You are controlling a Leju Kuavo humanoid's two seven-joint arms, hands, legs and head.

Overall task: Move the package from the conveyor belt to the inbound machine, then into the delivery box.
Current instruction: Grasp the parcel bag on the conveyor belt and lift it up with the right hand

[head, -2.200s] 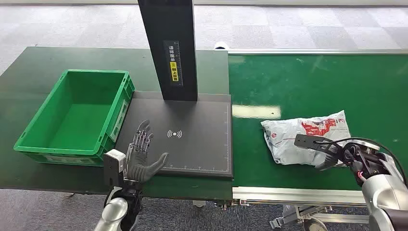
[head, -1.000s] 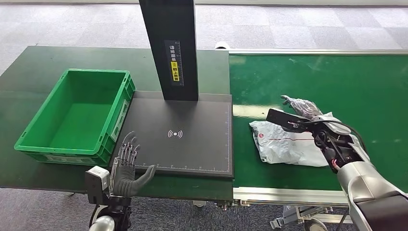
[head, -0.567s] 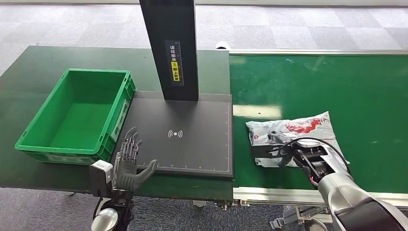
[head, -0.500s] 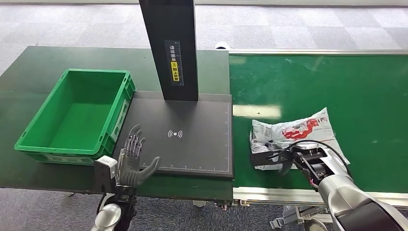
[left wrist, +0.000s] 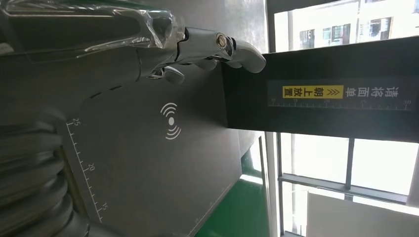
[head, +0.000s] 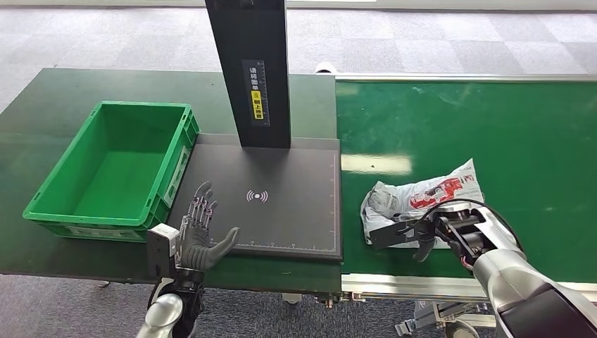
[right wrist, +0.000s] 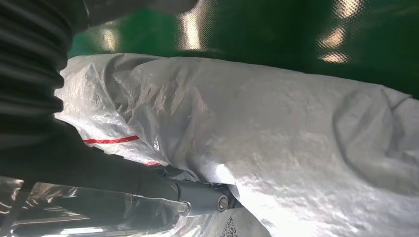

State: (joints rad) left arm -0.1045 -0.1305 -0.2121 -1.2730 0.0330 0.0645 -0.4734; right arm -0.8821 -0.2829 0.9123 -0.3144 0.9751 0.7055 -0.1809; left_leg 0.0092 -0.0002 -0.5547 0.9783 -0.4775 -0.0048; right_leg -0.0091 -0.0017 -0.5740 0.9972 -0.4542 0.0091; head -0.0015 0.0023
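The package [head: 426, 195], a white plastic mailer with red print, lies crumpled on the green conveyor belt [head: 493, 120], close to the belt's left edge. My right hand [head: 417, 238] grips its near edge, and the bag bunches up around the fingers. Up close, the white bag [right wrist: 276, 133] presses against the palm, with a finger [right wrist: 200, 200] wrapped in its film. My left hand [head: 202, 236] is open with fingers spread. It hovers at the front left corner of the inbound machine's black plate [head: 296, 211]; its fingers [left wrist: 217, 47] stretch over the plate [left wrist: 148, 163].
The machine's black column [head: 253, 70] rises at the back of the plate. The green delivery box [head: 112, 169] stands empty just left of the plate on the dark table. A metal rail [head: 422, 285] runs along the belt's near edge.
My right hand came down from above the package to its near edge and closed on it. The package crumpled and slid a little left. The left hand dipped, then rose slightly.
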